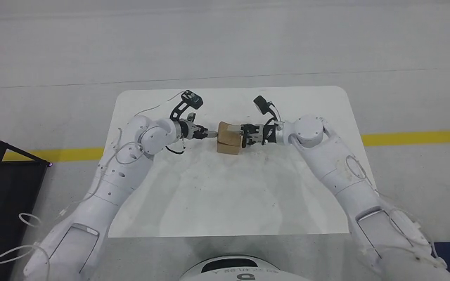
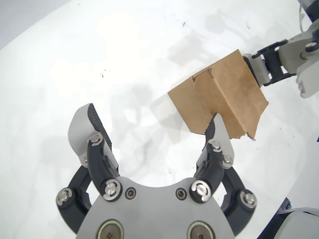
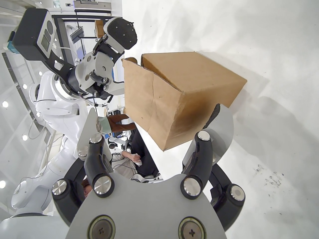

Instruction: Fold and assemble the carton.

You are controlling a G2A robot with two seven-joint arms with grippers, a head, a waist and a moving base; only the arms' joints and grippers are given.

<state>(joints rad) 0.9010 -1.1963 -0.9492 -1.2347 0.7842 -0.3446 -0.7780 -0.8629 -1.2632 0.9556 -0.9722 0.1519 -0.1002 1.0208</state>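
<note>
The carton (image 1: 228,138) hides one finger of the left tool (image 2: 152,113) in the right wrist view. Its underside is out of sight, so I cannot tell if it lies flat on the desk (image 1: 232,204). It sits at the desk's far middle, between both tools. The left tool is spread wide, one fingertip (image 2: 219,130) at the carton's edge. The right tool (image 3: 156,113) is also apart, straddling a carton corner. One of its pads (image 3: 218,111) is just beside the carton and the other is clear of it. Both arms angle inward, tools facing each other.
</note>
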